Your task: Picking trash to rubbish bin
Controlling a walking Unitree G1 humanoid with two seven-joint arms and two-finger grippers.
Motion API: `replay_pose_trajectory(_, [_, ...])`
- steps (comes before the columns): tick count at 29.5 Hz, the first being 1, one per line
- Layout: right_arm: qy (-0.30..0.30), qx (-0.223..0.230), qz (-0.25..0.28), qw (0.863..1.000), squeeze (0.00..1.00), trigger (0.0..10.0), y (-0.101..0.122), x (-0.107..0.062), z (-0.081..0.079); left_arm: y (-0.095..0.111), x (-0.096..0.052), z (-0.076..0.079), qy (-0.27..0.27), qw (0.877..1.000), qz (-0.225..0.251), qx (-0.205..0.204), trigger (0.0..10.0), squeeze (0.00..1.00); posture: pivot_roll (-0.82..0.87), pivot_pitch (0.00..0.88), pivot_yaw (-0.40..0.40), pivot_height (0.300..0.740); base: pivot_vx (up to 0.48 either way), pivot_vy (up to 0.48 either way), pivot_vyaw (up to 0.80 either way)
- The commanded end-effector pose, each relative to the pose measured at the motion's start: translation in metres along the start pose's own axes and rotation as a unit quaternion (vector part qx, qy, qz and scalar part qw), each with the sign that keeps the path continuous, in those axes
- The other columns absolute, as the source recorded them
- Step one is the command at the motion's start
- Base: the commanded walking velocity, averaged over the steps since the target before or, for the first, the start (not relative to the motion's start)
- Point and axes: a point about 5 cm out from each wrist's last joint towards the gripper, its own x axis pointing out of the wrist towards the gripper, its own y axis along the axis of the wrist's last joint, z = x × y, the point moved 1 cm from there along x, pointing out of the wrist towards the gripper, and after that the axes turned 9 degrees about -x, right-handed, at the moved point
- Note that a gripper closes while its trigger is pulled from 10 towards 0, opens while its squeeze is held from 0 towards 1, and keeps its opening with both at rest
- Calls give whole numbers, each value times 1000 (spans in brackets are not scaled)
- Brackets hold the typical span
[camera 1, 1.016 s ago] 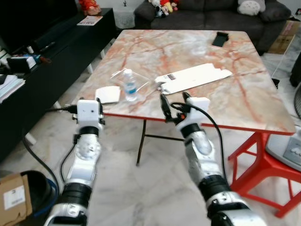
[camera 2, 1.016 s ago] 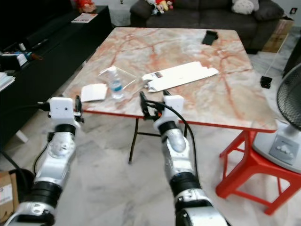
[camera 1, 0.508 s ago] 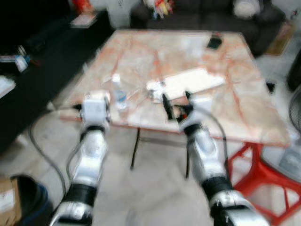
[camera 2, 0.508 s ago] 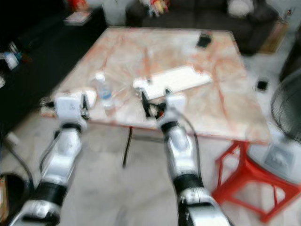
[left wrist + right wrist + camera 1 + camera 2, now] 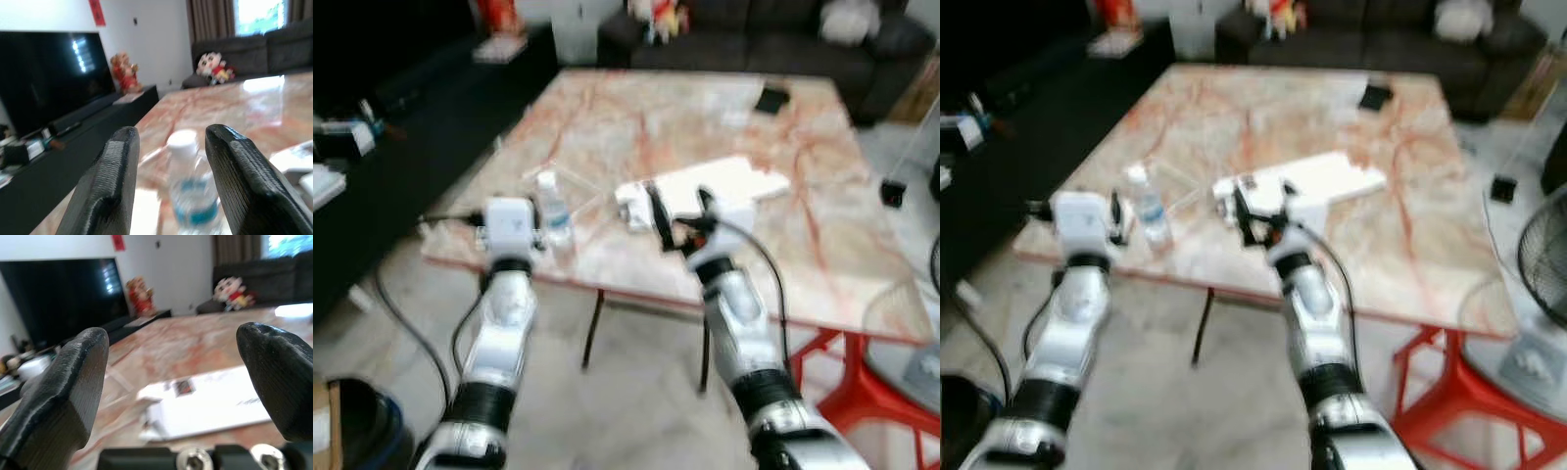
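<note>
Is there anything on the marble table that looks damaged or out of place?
Nothing looks spilled or broken. The water bottle stands upright near the table edge, and the flattened white carton lies flat beside it.

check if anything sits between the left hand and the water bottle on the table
Nothing visible does. The left hand is open and lined up on the water bottle, which stands upright near the table edge, framed between the fingers with open space in between.

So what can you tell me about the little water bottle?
The water bottle is small, clear plastic with a white cap and a blue label. It stands upright near the table's front edge, beside a clear plastic wrapper. The left tool, open, is lined up on it, not yet touching.
</note>
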Motion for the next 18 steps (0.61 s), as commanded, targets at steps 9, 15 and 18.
replay_pose_trajectory(9, [23, 3, 16, 1000, 0, 10000, 8, 7, -14, 19, 9, -7, 8, 1000, 30, 0, 10000, 0, 36, 42, 9, 740, 326, 0, 233])
replay_pose_trajectory(15, [20, 13, 19, 1000, 0, 10000, 9, 7, -14, 25, 11, -6, 7, 999, 39, -1, 10000, 0, 34, 42, 9, 740, 326, 0, 133])
replay_pose_trajectory(18, [22, 12, 18, 1000, 0, 10000, 9, 7, -14, 29, 12, -6, 7, 999, 44, -2, 10000, 0, 34, 42, 9, 740, 326, 0, 0])
